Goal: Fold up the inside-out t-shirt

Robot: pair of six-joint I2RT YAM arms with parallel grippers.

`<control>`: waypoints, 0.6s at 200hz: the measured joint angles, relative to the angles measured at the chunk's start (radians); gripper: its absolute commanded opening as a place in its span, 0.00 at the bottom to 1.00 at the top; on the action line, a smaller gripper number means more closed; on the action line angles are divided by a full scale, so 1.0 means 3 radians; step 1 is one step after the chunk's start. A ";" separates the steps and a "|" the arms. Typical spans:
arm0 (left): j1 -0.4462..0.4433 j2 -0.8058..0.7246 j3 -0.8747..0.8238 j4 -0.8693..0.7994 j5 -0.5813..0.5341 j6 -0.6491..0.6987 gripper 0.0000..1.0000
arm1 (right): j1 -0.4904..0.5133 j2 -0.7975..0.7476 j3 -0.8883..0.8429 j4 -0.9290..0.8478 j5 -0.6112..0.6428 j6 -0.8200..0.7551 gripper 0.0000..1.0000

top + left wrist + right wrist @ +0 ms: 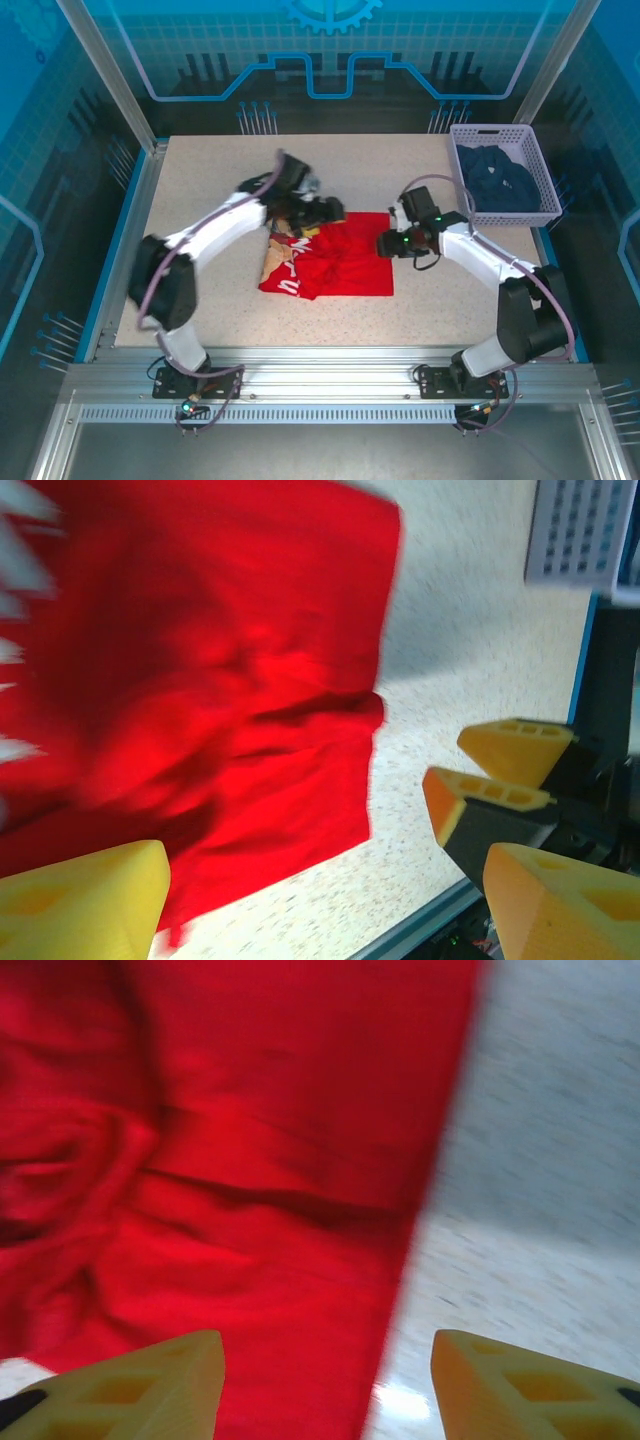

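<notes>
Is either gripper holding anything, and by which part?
Nothing is held: left gripper and right gripper hover with jaws open over the t-shirt lying on the table.

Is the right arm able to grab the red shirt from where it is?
Probably yes. The right arm has its jaws open close over the shirt, whose edge runs between them, and nothing seems to be in the way.

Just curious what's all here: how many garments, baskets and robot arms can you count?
Garments: 2, the red t-shirt and a navy garment
Baskets: 1, a white basket
Robot arms: 2, left arm and right arm
Total: 5
</notes>
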State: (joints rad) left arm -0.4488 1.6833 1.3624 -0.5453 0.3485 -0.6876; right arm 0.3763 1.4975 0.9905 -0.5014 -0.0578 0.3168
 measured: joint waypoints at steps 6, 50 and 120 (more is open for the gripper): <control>0.0130 -0.0215 -0.0196 0.0023 -0.0015 0.0033 0.86 | 0.0102 0.0031 0.0029 0.0080 -0.0018 -0.0010 0.62; 0.0361 -0.0841 -0.1119 0.0123 -0.0006 0.0135 0.88 | 0.0638 0.0627 0.0635 0.0504 -0.0015 -0.0085 0.78; 0.0100 -0.0556 -0.1568 0.0783 0.0169 0.0000 0.77 | 0.0846 0.1349 0.1228 0.0575 0.0214 0.0046 0.62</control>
State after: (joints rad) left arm -0.4187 1.5166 0.8921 -0.3103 0.3992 -0.6876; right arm 0.6300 1.9022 1.3590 -0.3290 0.0063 0.3305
